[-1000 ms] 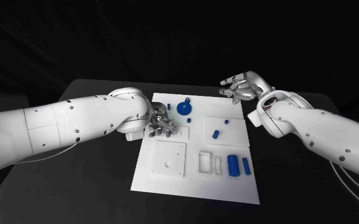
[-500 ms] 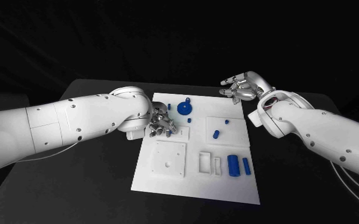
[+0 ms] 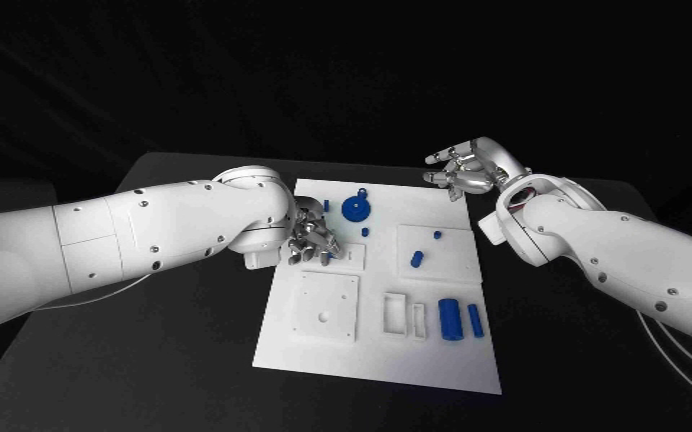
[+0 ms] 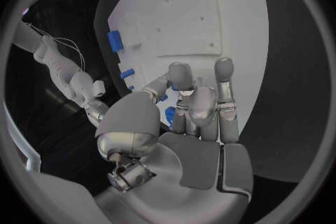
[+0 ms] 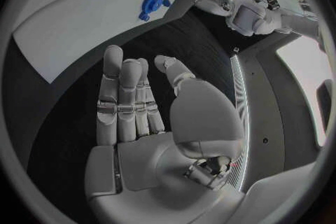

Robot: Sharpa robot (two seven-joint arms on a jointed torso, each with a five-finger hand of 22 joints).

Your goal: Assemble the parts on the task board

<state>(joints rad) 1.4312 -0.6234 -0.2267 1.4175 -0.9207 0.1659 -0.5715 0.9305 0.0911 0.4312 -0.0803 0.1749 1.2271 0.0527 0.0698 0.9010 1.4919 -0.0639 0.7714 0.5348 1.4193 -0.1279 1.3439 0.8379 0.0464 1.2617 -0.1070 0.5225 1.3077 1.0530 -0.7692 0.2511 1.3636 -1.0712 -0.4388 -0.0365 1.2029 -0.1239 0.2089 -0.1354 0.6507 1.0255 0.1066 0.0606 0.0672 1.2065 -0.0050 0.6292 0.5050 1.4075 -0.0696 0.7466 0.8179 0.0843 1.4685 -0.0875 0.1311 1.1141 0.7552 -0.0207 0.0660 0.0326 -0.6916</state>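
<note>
Task board (image 3: 378, 352): left hand (image 3: 309, 237) at its edge.

I can read no writing anywhere: no text, label, brand, number or sign on the board (image 3: 378, 337), on the blue parts (image 3: 450, 318), on the table (image 3: 173, 352) or on my own arms.

Dim dark surroundings; task board (image 3: 378, 352) brightly lit; wrist views fisheye-bent.
</note>
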